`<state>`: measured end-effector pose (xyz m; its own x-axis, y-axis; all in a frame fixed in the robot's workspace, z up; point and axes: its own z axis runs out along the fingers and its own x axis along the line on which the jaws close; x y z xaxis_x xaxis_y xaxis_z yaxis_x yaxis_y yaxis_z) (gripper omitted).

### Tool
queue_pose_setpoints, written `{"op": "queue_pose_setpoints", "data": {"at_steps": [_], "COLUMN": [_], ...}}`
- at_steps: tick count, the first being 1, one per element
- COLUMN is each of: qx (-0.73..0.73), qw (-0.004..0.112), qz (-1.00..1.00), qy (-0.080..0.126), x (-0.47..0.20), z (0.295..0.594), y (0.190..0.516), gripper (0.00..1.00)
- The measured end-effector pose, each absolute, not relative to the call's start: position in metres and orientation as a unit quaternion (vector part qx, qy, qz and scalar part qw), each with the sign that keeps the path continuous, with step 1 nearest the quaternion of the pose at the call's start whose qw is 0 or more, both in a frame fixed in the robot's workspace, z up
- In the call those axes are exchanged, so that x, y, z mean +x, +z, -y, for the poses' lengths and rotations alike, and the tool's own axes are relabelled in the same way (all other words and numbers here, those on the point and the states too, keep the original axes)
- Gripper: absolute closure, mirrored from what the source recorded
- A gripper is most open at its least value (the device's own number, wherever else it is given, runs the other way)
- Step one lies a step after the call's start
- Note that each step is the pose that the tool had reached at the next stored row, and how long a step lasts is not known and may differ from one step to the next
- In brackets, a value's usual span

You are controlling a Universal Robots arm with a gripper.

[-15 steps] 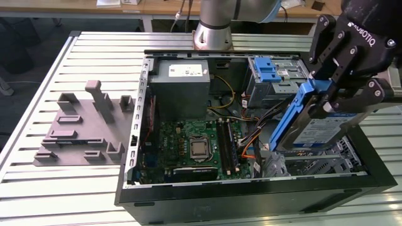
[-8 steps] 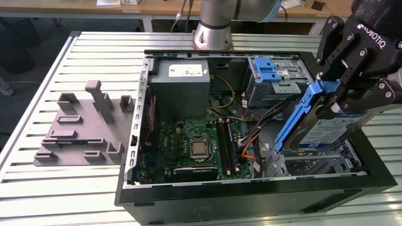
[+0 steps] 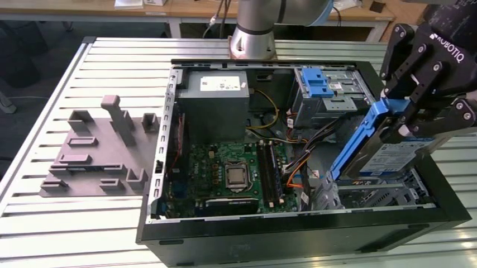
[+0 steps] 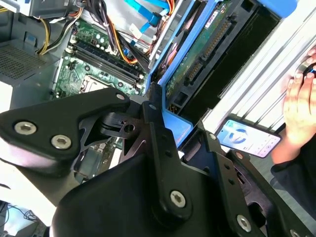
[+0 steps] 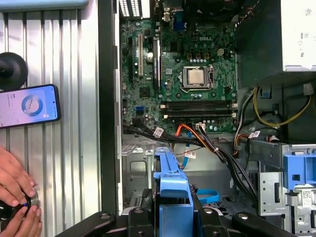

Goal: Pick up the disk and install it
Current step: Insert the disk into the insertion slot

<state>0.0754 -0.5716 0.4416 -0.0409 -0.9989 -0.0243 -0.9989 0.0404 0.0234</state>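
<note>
The disk [image 3: 387, 153], a silver-grey drive with a white-and-blue label in a blue plastic carrier, hangs tilted on edge over the open computer case's corner at the exterior view's right. My gripper [image 3: 414, 120] is shut on its upper end, black fingers clamping the blue frame. In the first wrist view the blue carrier [image 5: 173, 197] sticks out between the fingers above the case floor. In the second wrist view the disk [image 4: 207, 54] shows its green circuit board underside beyond the gripper [image 4: 163, 118].
The case [image 3: 160, 167] holds a motherboard [image 3: 231, 173], grey power supply [image 3: 216, 103], cable bundles [image 5: 212, 143] and a blue-latched drive cage [image 3: 328, 92]. A grey fixture [image 3: 100, 156] lies on the slatted table. A hand [image 5: 15, 197] and a phone [image 5: 27, 106] rest beside the case.
</note>
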Motion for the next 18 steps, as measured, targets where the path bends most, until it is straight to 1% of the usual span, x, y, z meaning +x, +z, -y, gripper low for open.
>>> {"op": "queue_pose_setpoints", "data": {"at_steps": [18], "qx": [-0.693], "qw": [0.001], "qz": [-0.721], "qy": [0.017], "x": [0.080], "z": [0.572], "y": [0.430], "gripper": [0.63]}}
